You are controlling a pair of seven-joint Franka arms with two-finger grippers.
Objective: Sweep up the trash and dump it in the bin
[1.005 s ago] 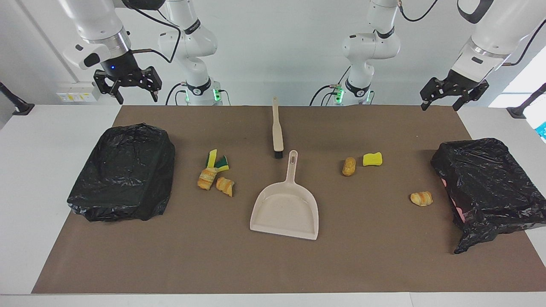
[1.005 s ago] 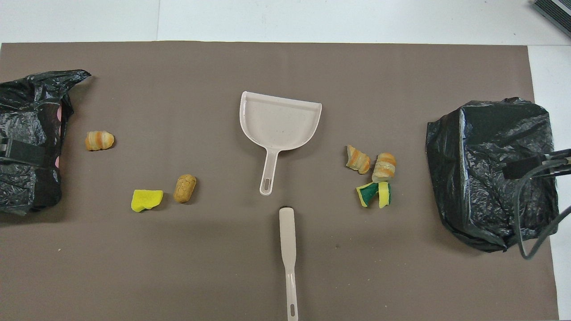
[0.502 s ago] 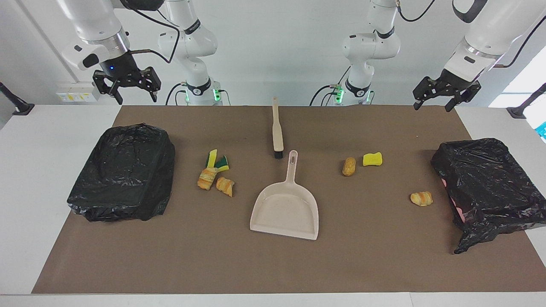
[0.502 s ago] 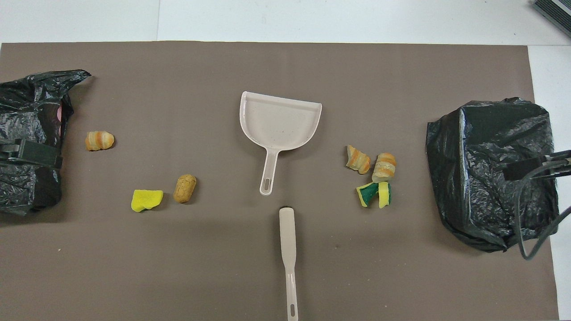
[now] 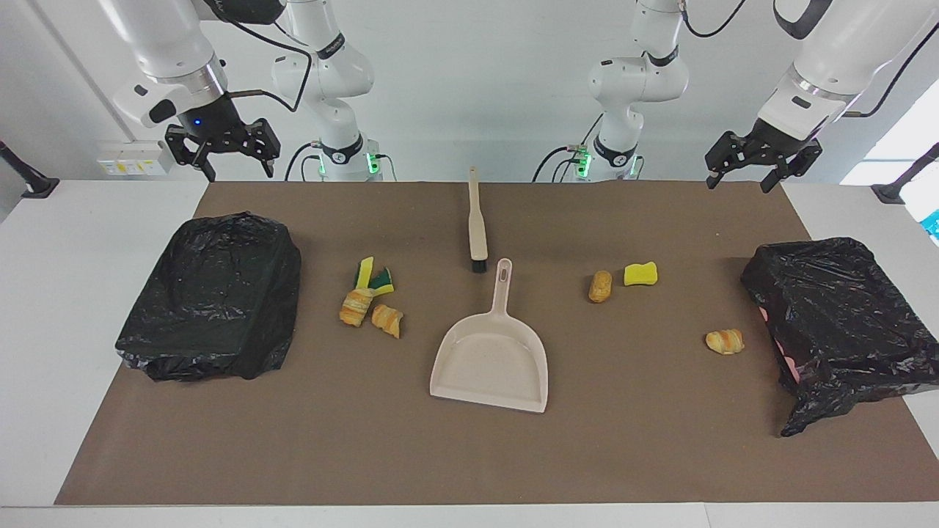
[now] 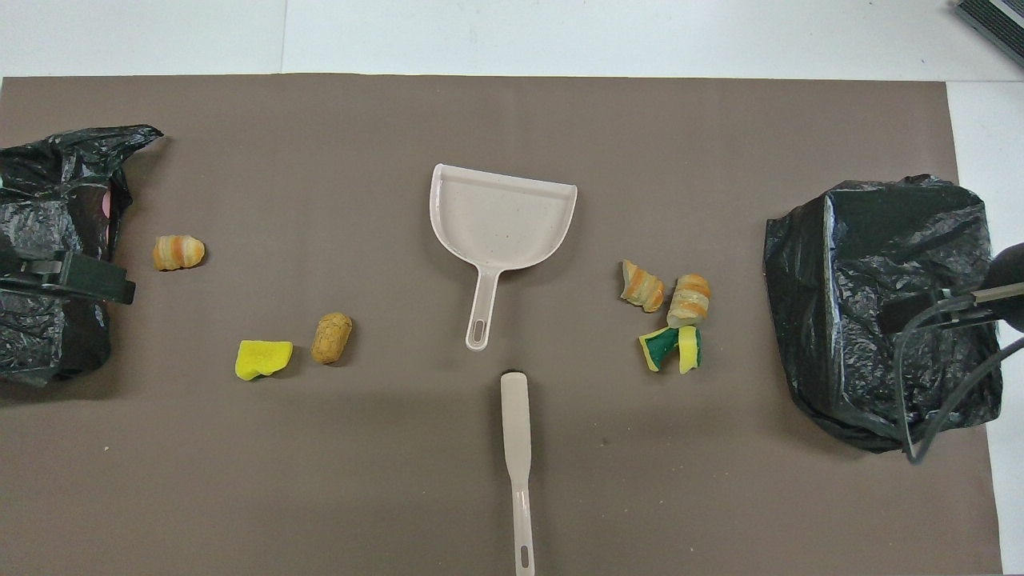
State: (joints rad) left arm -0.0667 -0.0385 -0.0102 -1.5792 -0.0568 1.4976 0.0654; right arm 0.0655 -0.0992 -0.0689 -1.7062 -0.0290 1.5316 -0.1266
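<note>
From the facing view, nothing has been swept yet: the dustpan lies empty at the middle of the brown mat on the worktop, and the brush lies untouched at its 12 o'clock. All the trash is loose on the mat, seven pieces in all: four bread pieces and three sponge bits. Four lie at the dustpan's 9 to 10 o'clock and three at its 2 to 3 o'clock. There are two bins wrapped in black bags, one at each end. The right end effector hangs high with its fingers apart and nothing in them. The left end effector is up high too, fingers apart and empty (so both tools must be picked up first, I think). From the overhead view, I count the same: one dustpan, one brush at its 6 o'clock, four bread pieces, three sponge bits, and two bins.
</note>
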